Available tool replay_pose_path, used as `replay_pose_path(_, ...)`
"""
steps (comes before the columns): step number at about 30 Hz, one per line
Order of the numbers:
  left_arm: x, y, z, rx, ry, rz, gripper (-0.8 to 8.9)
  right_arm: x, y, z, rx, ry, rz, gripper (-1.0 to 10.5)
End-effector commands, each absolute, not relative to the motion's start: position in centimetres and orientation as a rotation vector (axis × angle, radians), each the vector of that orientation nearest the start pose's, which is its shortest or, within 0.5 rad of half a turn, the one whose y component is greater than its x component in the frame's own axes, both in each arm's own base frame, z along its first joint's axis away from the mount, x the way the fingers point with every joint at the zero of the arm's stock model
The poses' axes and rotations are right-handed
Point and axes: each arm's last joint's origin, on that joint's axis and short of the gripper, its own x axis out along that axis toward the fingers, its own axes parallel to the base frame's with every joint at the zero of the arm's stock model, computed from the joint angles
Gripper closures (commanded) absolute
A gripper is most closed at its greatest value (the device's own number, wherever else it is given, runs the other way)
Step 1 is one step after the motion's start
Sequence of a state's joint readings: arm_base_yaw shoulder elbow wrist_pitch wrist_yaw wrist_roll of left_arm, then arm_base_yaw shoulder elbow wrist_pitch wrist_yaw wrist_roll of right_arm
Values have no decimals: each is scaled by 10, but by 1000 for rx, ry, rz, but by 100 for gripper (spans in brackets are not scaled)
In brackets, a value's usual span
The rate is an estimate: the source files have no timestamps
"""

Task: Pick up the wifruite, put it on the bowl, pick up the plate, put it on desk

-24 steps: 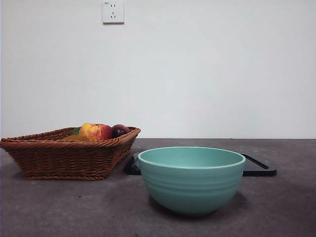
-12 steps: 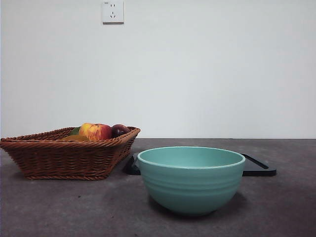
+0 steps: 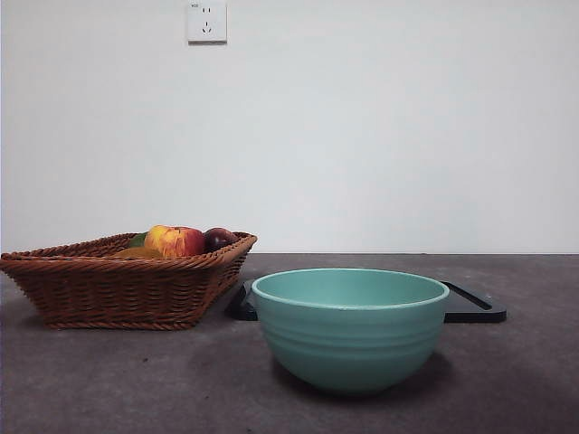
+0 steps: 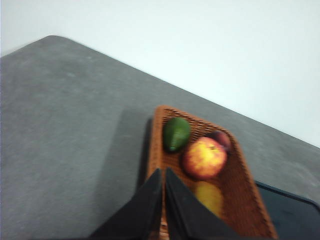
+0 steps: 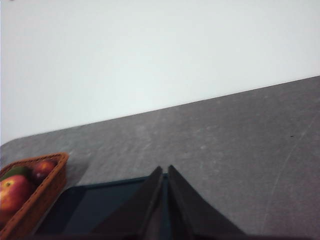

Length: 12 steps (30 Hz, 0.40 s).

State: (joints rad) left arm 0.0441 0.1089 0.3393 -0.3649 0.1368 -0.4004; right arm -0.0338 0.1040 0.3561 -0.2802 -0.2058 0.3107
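**No readable text in any view**

Nothing can be read anywhere. The white wall socket (image 3: 207, 21) above the wicker basket (image 3: 118, 289) carries a tiny dark mark at its upper corner (too small to make out as letters or numbers). The teal bowl (image 3: 350, 327), the black plate (image 3: 475, 307) and the fruit show no labels, brands or signs in any view.

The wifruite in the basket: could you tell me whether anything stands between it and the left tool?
Nothing visible does. In the left wrist view the left tool, jaws shut, is held back short of the wicker basket, and the wifruite lies uncovered beyond its tips, beside the apple. The basket's rim is the only thing to clear.
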Motion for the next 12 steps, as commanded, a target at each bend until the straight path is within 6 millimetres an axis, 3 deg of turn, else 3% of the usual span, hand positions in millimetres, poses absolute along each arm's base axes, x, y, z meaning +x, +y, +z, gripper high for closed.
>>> replay_pose_path(1,76,-2,252,-368,159,-111,804,76,4,264,266,80,187,938)
replay_pose_path(12,93,-7,302,-277,397,-323,804,96,11,320,190,367,387,938)
